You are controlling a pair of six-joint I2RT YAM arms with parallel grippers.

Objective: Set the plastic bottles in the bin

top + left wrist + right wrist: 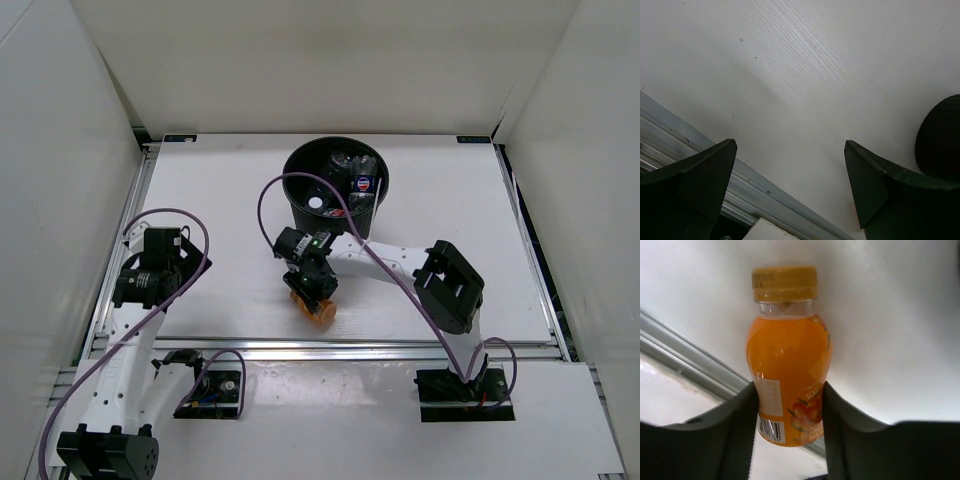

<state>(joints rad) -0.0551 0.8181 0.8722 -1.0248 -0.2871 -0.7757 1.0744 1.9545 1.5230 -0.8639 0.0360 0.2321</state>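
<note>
A squat orange bottle (790, 365) with a yellow cap lies on the white table, and my right gripper (790, 405) is shut on its lower body. From above, that orange bottle (318, 310) shows just under the right gripper (312, 292), near the table's front rail. The black ribbed bin (335, 185) stands at the back centre and holds several clear bottles (362, 180). My left gripper (790, 165) hangs open over bare table at the left (150, 275), with nothing between its fingers.
An aluminium rail (350, 348) runs along the table's near edge, close to the orange bottle. White walls enclose the table on three sides. A purple cable (270, 200) loops from the right arm past the bin's left side.
</note>
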